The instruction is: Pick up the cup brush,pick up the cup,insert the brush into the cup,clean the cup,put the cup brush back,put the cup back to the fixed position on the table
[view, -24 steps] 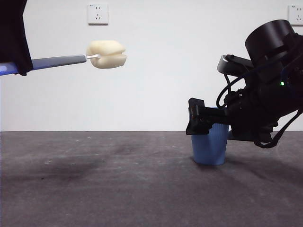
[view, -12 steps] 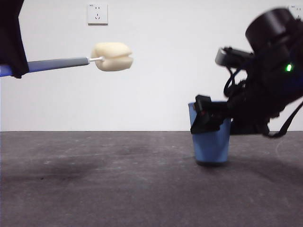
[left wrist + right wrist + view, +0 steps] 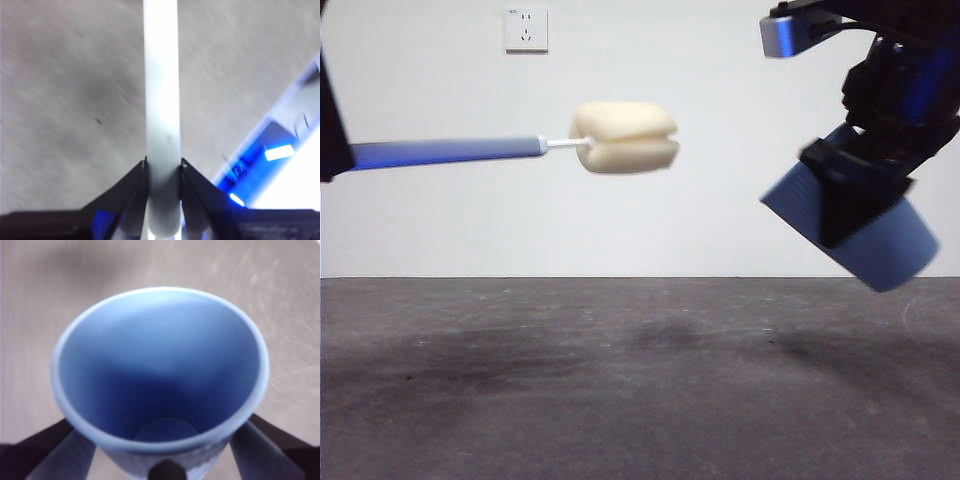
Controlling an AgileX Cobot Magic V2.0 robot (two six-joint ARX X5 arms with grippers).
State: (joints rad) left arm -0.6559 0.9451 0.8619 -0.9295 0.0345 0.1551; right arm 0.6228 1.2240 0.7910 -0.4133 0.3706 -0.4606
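Left gripper [image 3: 163, 167]: jaws pinched on the grey handle, seen in part at the front view's left edge.
Cup brush [image 3: 520, 148]: level above the table [image 3: 620, 380], sponge head toward the cup; wrist view hides the head.
Cup [image 3: 850, 225]: airborne, tilted, mouth toward the brush.
Right gripper [image 3: 162, 440]: jaws clamping the cup's sides; wrist view shows the bare blue inside.

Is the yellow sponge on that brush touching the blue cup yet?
Apart. The front view shows the sponge head of the cup brush in mid-air with bare white wall between it and the tilted cup held by the right hand.
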